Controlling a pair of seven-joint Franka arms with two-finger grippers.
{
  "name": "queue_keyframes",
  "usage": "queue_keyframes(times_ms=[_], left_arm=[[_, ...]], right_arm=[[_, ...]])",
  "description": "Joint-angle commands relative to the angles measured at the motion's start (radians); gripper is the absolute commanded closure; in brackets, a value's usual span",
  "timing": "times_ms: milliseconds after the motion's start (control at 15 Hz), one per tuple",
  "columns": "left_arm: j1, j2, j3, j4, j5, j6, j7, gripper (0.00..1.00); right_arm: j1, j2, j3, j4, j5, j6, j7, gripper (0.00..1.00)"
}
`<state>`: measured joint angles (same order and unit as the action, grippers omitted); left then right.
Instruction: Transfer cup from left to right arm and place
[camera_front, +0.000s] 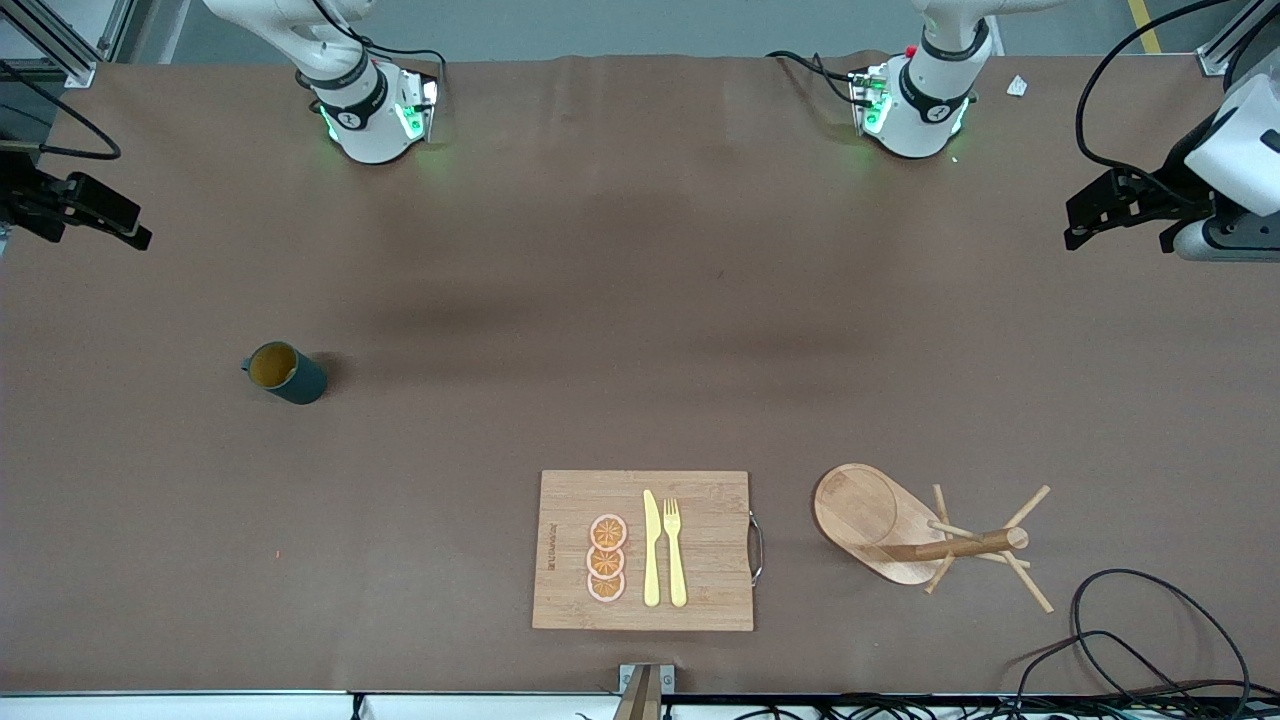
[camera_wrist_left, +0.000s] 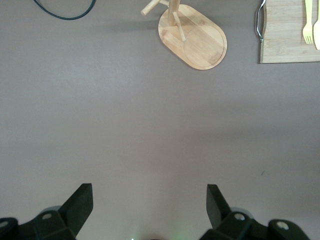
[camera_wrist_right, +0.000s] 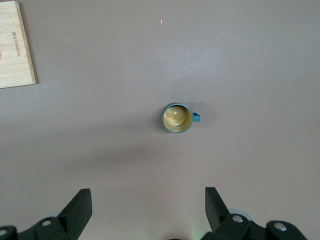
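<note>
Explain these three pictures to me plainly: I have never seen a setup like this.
Two robot arms stand at a brown table. One picture looks down from a high camera facing them; the other two come from cameras on each arm's wrist. The left gripper and right gripper both hang open above the table, holding nothing. A dark green cup stands upright toward the right arm's end. Nearer the front camera lie a cutting board with a knife, a fork and orange slices, and beside it a wooden peg rack.

Cup (camera_front: 286, 373) stands alone on bare counter (camera_front: 620, 300) toward the right arm's end, open on every side. Obstacles sit at the near edge: cutting board (camera_front: 700, 600) mid-counter, peg rack (camera_front: 930, 535) beside it toward the left arm's end, cable loop (camera_front: 1150, 640) near that corner.
</note>
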<state>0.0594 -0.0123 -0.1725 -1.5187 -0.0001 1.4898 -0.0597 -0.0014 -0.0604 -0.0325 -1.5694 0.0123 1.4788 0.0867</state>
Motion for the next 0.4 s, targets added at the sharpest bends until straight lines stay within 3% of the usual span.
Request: queue_keyframes(times_ms=[0, 333], left_arm=[[0.005, 0.005, -0.002, 0.017, 0.000, -0.017, 0.011, 0.00], [0.007, 0.005, -0.002, 0.015, -0.005, -0.017, -0.002, 0.00]], right_arm=[[-0.009, -0.026, 0.005, -0.012, -0.008, 0.005, -0.015, 0.00], [-0.012, -0.024, 0.003, 0.011, -0.015, -0.002, -0.097, 0.00]])
